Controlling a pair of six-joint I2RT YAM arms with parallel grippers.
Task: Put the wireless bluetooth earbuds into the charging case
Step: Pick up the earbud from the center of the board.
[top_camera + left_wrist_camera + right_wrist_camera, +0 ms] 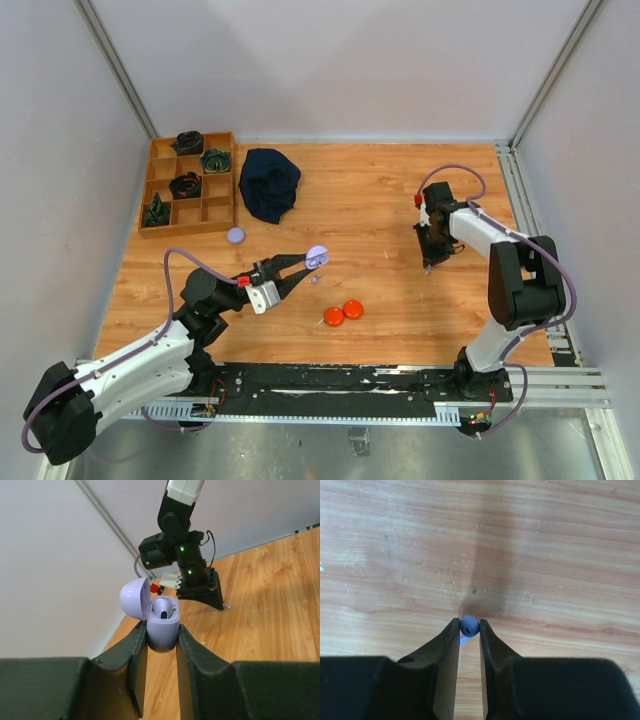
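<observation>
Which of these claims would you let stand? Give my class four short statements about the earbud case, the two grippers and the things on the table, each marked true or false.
1. The left gripper holds the lavender charging case with its lid open. True.
2. The right gripper stands wide open with nothing in it. False: it is shut on a small lavender earbud.
3. Two orange discs lie side by side on the table between the arms. True.
4. The dark blue cloth lies inside the wooden tray. False: it lies on the table just to the right of the tray in the top view.
</observation>
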